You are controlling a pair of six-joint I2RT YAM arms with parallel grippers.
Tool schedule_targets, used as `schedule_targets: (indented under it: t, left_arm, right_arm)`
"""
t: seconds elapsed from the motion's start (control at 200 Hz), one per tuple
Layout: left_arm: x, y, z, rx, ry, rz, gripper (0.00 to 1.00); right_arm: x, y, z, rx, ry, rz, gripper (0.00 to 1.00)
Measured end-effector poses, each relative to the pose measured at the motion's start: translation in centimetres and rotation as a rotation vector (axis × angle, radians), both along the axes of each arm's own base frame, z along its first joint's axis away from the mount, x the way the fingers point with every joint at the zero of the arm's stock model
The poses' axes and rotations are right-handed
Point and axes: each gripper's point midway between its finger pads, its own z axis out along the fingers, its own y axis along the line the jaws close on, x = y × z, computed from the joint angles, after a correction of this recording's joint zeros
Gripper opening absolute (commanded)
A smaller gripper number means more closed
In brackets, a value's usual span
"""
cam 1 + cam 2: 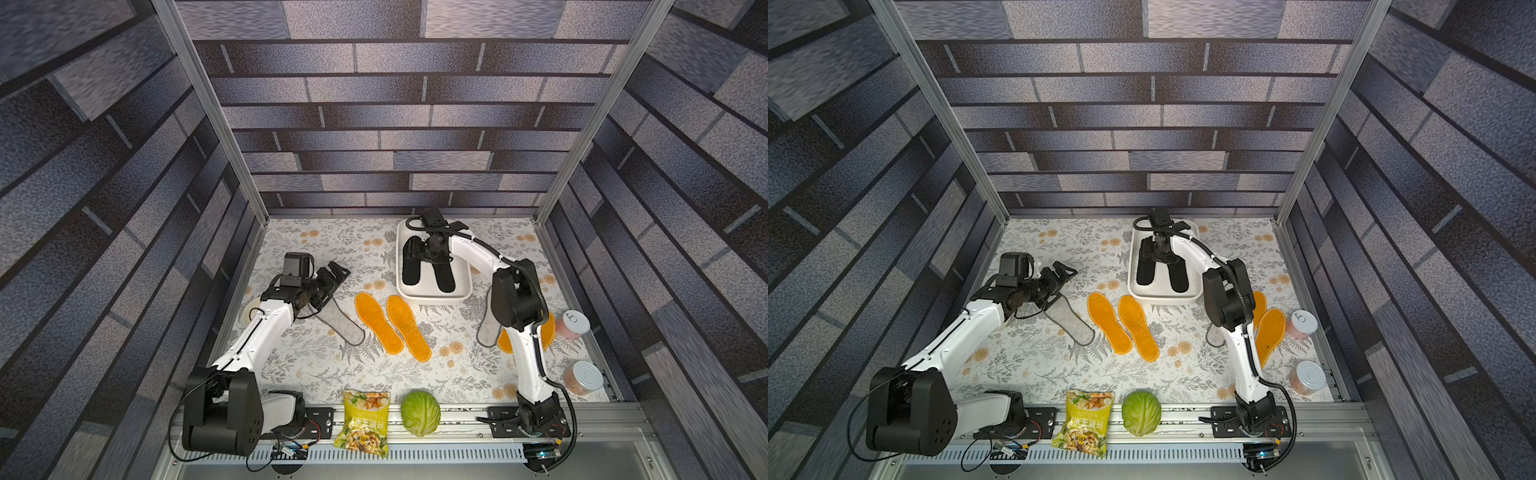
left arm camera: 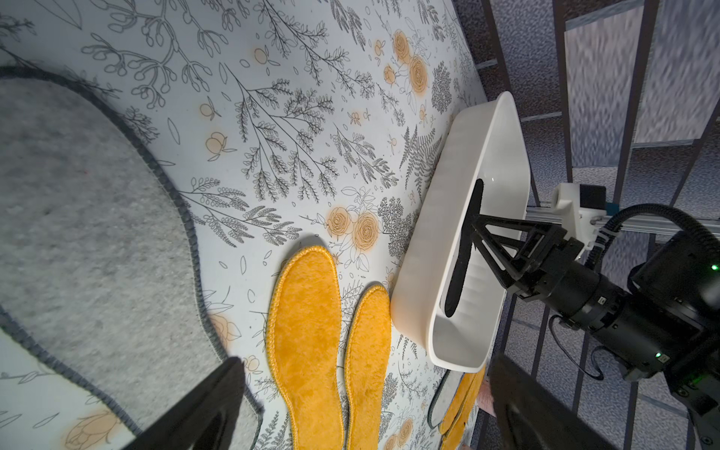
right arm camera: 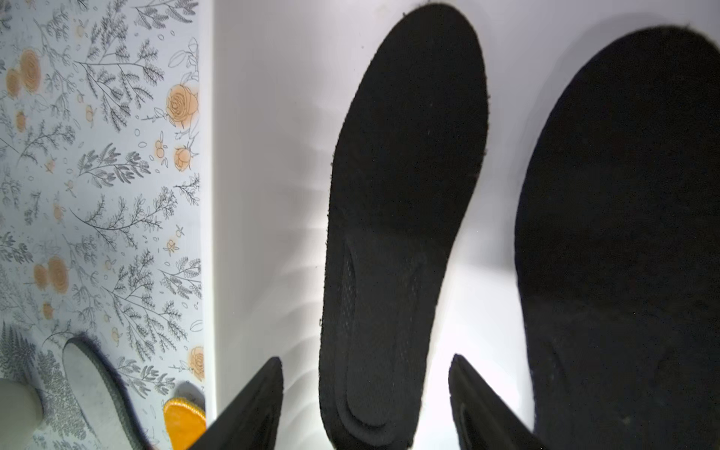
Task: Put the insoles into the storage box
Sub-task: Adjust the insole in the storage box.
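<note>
Left claw (image 1: 338, 269) hangs wide open and empty just above a grey insole (image 1: 347, 330) with dark edging. The right claw (image 1: 428, 254) is down in the storage box (image 1: 432, 296), jaws parted either side of the heel of one black insole (image 3: 389, 233), gripping nothing.

Nearest, on the front rail, lie a yellow-green snack packet (image 1: 365, 419), its bold Chinese characters too blurred to read, and a green cabbage (image 1: 420, 412). Farther back, at the right edge of the floral bench (image 1: 316, 374), stand a near jar (image 1: 584, 376) and a far jar (image 1: 575, 324), ring-pull lids up, no label legible.

Mid-bench, one orange insole (image 1: 378, 322) lies beside a second orange insole (image 1: 409, 328), just short of the box. Two more orange insoles (image 1: 1271, 332) and another grey insole (image 1: 487, 328) lie partly under the right arm. Farthest, the other black insole (image 3: 623, 233) lies abreast of the first inside the box.
</note>
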Motion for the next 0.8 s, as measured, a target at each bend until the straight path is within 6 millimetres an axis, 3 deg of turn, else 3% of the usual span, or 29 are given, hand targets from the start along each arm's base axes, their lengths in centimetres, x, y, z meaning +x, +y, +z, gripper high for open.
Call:
schedule_targets:
  t: [0.26,0.801]
  left_arm:
    - [0.0,0.3,-0.1,0.001,0.007,0.007,1.00]
    - [-0.1,0.3,-0.2,0.001,0.010,0.008,1.00]
  right_arm:
    - [0.9,-1.7,-2.5,-0.034,0.038,-0.046,0.68]
    - [2.0,-2.4,-3.4,-0.023,0.053,-0.064,0.68]
